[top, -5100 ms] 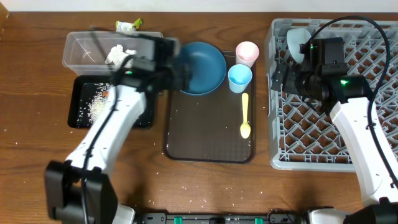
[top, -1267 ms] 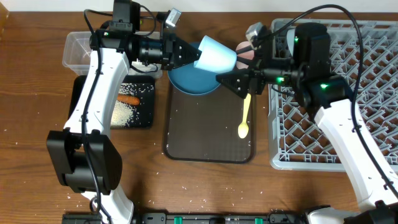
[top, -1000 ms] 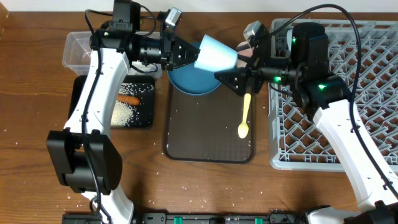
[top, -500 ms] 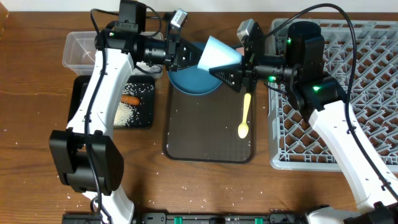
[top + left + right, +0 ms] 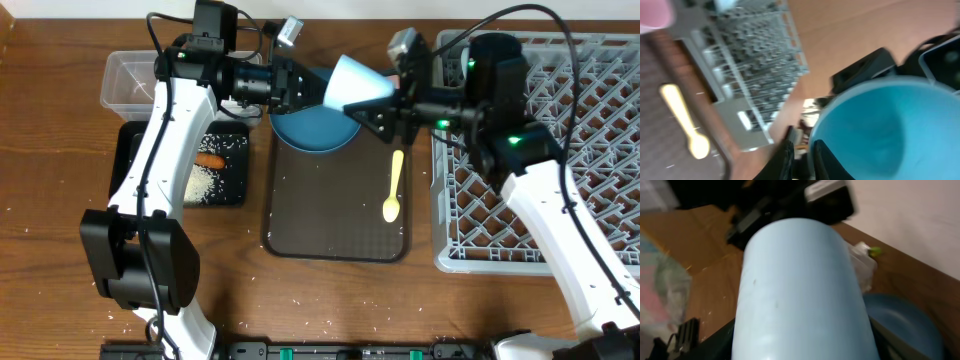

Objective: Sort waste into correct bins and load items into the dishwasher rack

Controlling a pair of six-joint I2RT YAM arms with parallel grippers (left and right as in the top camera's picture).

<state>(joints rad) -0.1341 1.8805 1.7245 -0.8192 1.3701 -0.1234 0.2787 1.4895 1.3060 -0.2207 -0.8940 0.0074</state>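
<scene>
Just off the far left corner of the dark-brown serving tray [image 5: 330,225] stands the clear tub [image 5: 125,85], and in front of it, right beside the serving tray's left edge, lies the black tray [image 5: 128,190] with a heap of white rice [image 5: 200,182] and the orange carrot [image 5: 208,160] on it. The left arm passes over both bins, and the left gripper [image 5: 305,88] points to the right above the far left corner of the serving tray. There the dark blue plate [image 5: 305,130] lies and reaches over the tray's far edge. Above the plate, in the air, the light blue cup [image 5: 352,80] is tipped on its side, with its mouth toward the left gripper. In the left wrist view the rim of the cup passes between the two dark fingers [image 5: 785,157], but I cannot tell if they press on it or stand loose. From the other side the right gripper [image 5: 383,88] has the cup's body between its fingers [image 5: 715,340], one against each side, so it is pinching the cup. On the right part of the serving tray lies the pale yellow spoon [image 5: 395,185], handle pointing away from me. Just beside the tray's right edge stands the big grey dishwasher rack [image 5: 600,150], and the right arm reaches across it. A few loose rice grains [image 5: 300,298] lie on the wooden table [image 5: 50,250] in front of the tray.
</scene>
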